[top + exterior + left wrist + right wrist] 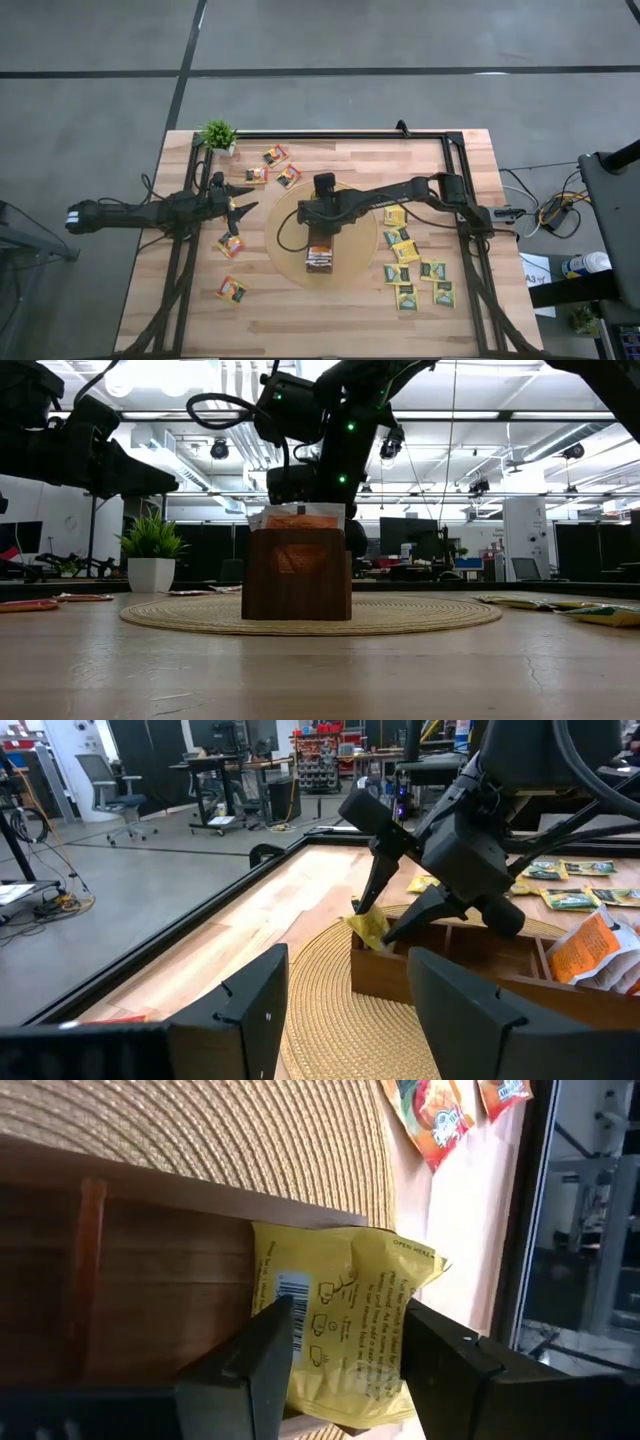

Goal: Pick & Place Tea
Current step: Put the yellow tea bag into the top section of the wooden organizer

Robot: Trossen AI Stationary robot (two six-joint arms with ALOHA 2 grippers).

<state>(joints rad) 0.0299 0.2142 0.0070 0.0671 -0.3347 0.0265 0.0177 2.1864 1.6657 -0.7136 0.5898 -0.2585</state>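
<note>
A long brown box [320, 258] lies on the round woven mat [290, 235] at mid-table, with orange tea sachets [300, 517] sticking out of its top. My right gripper [345, 1320] reaches in from the right and is shut on a yellow tea sachet [345, 1330] at the box's far end [375, 965]. My left gripper [350, 980] stands open at the table's left, pointing toward the mat, with nothing between its fingers. Orange sachets [275, 155] lie flat at the far left. Yellow and green ones [405, 250] lie to the right of the mat. My right gripper pinches the yellow sachet between its two fingers [275, 1335], one at each side edge of the sachet's upper part [385, 1335]. The fingers slant down from the far right. The sachet hangs below the fingertips, its lower end [368, 932] at the box's far end wall.
A small potted plant [218, 135] stands at the far left corner. A black frame [340, 134] runs around the table top. More orange sachets [231, 290] lie near the left front. The box's wooden dividers [92, 1270] split it into compartments.
</note>
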